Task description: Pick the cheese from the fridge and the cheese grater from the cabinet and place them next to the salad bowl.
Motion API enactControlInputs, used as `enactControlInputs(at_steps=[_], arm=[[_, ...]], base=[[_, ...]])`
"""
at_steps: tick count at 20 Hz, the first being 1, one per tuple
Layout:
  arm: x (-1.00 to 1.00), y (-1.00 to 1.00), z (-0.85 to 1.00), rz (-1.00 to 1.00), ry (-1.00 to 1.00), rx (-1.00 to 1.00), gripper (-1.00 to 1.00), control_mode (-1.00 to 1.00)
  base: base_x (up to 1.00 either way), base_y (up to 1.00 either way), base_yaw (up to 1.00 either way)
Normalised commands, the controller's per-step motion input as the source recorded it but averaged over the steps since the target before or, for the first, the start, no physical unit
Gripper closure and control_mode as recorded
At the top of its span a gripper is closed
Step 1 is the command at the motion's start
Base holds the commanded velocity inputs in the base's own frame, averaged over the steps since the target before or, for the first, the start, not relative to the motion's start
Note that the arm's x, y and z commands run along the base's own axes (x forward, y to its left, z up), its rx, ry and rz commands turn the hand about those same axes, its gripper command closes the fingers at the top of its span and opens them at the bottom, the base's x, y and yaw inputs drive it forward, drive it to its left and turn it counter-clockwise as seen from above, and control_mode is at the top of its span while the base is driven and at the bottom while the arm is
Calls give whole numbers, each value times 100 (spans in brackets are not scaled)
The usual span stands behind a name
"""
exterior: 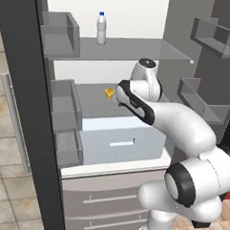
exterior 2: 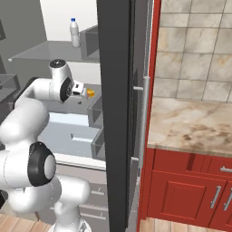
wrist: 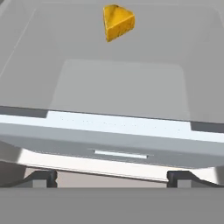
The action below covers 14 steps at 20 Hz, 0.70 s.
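One open fridge (exterior: 188, 25), tall and grey, occupies most of the left base view, its dark door edge (exterior: 26, 107) standing at the near left with grey door bins (exterior: 65, 104) stacked along it. Inside, an upper shelf (exterior: 139, 49) carries a clear bottle (exterior: 101, 28) with a blue cap, and a lower shelf (wrist: 118, 87) sits just above a pale blue drawer (exterior: 122, 143). Red lower cupboards (exterior 2: 190, 190) under a marbled counter (exterior 2: 195, 124) stand to the right of the fridge in the right base view. White arm (exterior: 183, 123) reaches from the near side into the fridge at the level of the lower shelf. Its gripper (wrist: 113, 177) has the jaws spread wide and empty, the two dark fingertips (wrist: 41, 177) standing well apart near the front of the drawer. Cheese (wrist: 117, 22), a small yellow-orange wedge, rests far back on the lower shelf, apart from the gripper
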Motion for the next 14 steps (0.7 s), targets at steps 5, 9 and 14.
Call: enactControlInputs(at_steps=[5, 9, 14], arm=[[58, 0, 0, 0, 9, 0, -100, -100], [19, 5, -3, 0, -1, 0, -100, -100], [10, 6, -19, 0, -5, 0, -100, -100]], base=[[0, 0, 0], [0, 0, 0], [0, 0, 0]])
